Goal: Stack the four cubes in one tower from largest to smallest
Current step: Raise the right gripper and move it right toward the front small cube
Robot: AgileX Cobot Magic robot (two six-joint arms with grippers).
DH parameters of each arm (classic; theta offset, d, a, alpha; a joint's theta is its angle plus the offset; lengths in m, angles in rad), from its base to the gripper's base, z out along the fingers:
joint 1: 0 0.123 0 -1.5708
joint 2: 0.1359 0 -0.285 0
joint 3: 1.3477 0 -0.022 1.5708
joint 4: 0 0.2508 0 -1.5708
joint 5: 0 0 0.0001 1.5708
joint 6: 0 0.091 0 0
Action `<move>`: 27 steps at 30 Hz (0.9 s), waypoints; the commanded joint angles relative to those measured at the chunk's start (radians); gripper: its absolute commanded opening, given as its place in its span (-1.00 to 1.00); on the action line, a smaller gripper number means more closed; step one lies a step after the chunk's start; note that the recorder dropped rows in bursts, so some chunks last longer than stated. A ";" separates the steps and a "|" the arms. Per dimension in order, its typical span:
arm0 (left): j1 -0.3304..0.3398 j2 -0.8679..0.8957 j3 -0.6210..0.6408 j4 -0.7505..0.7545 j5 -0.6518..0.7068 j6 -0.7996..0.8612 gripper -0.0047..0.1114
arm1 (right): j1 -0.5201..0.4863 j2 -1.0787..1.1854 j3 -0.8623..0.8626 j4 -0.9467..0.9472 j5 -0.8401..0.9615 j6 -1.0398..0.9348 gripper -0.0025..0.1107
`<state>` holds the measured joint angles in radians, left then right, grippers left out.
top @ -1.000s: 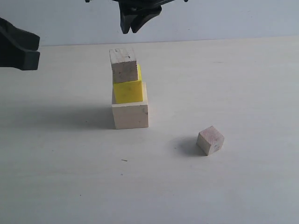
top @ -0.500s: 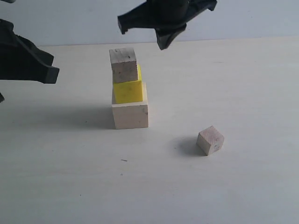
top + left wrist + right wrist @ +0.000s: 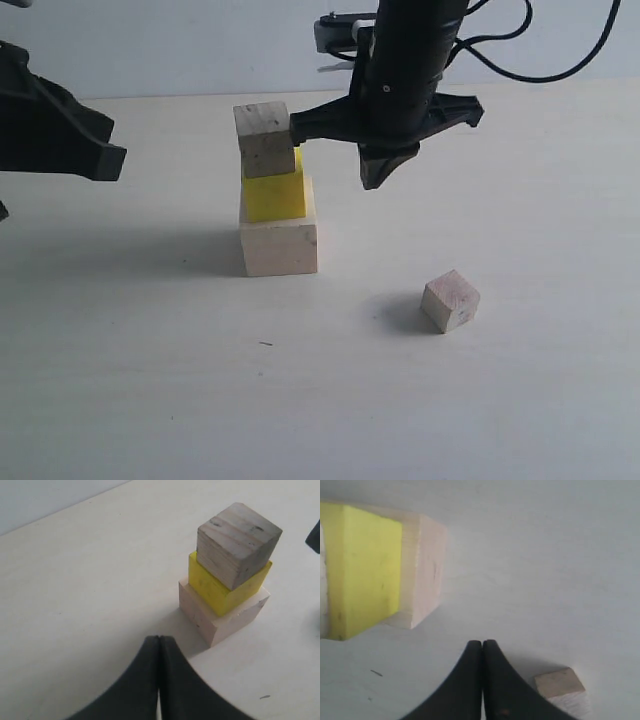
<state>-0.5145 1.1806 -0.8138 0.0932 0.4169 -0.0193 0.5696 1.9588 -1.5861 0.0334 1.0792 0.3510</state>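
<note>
Sitting on the white table (image 3: 520,400) is a tower of three cubes, right between the two grippers. The right gripper (image 3: 378,178) hangs in the air just beside the tower, up near its top. The left gripper (image 3: 159,647) hangs on the tower's other side, well apart from it.

At the bottom of the tower is the big pale wooden cube (image 3: 279,248). On it sits the yellow cube (image 3: 274,196). On the yellow cube sits a small wooden cube (image 3: 266,140), turned a little. A side part of the right gripper comes very close to this top cube; I cannot tell if it touches.

The other small wooden cube (image 3: 450,301) lies alone on the table, lower than the right gripper and apart from it, on the side away from the tower.

Both grippers have their fingers pressed tight together. Neither one has hold of anything.
</note>
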 commanded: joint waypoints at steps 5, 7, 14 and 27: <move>-0.004 0.002 0.000 0.001 0.000 -0.010 -0.92 | -0.069 -0.041 0.015 0.057 -0.047 -0.043 -0.96; -0.004 0.002 0.000 0.001 0.000 -0.010 -0.92 | -0.095 -0.072 0.016 0.084 -0.047 -0.068 -0.96; -0.004 0.041 0.000 0.001 0.001 -0.010 -0.92 | -0.219 -0.192 0.157 0.204 -0.112 -0.186 -0.96; 0.028 0.142 0.000 -0.001 -0.006 -0.021 -0.92 | -0.369 -0.213 0.482 0.940 -0.243 -0.849 -0.96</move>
<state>-0.4898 1.3123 -0.8138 0.0949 0.4190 -0.0339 0.2095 1.7375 -1.1175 0.8686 0.8627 -0.3887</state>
